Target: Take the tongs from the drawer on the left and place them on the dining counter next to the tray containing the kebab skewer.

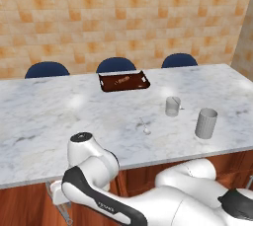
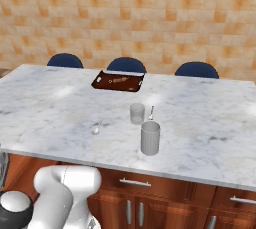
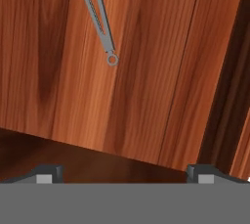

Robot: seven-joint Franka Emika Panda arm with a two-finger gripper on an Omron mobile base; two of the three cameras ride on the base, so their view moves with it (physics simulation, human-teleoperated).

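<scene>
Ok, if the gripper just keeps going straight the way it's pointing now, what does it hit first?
Most likely the bare wood floor of the drawer, not the tongs. In the hand view the open gripper aims at plain wood, and the tongs' ring end lies ahead and off to one side. Depth is hard to judge.

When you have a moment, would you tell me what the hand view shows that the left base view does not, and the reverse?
Hand view alone: the tongs lying on the wooden floor of the drawer, their joined ring end nearest the gripper, whose fingertips stand wide apart above the wood, holding nothing.

Left base view alone: the dining counter, the tray with the kebab skewer, two cups, a small utensil and three blue stools.

Shared: red-brown cabinet wood.
</scene>
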